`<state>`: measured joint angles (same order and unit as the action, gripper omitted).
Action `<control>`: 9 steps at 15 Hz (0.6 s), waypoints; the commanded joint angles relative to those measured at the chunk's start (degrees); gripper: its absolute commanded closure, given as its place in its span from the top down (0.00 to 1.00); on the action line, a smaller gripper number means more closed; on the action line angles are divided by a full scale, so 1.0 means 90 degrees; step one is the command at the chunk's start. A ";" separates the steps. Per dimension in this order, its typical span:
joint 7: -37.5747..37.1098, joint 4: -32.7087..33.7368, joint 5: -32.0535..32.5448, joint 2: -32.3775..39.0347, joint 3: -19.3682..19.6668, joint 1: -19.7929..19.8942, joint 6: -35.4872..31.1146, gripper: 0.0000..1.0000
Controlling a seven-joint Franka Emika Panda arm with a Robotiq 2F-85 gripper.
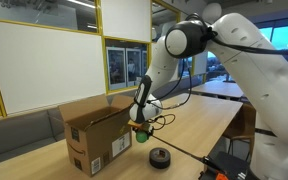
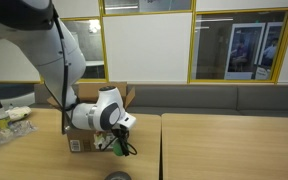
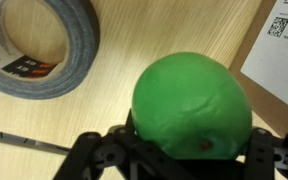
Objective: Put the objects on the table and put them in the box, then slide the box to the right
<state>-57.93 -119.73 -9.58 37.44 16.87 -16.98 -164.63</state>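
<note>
A green ball (image 3: pixel 192 105) fills the wrist view, sitting between my gripper's fingers (image 3: pixel 184 150), which are shut on it. In an exterior view the gripper (image 1: pixel 140 128) hangs next to the open cardboard box (image 1: pixel 96 134), with the green ball (image 1: pixel 139 136) showing at the fingertips just above the wooden table. In an exterior view the gripper (image 2: pixel 117 143) is in front of the box (image 2: pixel 84 136). A roll of dark tape (image 3: pixel 39 50) lies on the table beside the ball; it also shows in both exterior views (image 1: pixel 160 157) (image 2: pixel 117 176).
The wooden table (image 1: pixel 199 130) extends away from the box. A dark gap between two tables runs near the tape. Clear plastic bags (image 2: pixel 4 130) lie at the table's end. A label is on the box side (image 3: pixel 284 25).
</note>
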 commanded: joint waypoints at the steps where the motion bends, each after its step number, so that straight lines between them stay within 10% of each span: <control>1: -0.0704 -0.0818 0.0669 -0.1065 0.0879 -0.0783 0.0537 0.56; 6: -0.2159 -0.1237 0.2637 -0.2296 0.1784 -0.1434 0.1181 0.56; 9: -0.3113 -0.1166 0.4028 -0.3039 0.1621 -0.1268 0.1721 0.56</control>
<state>-78.57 -128.65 16.73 18.44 32.07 -28.81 -153.70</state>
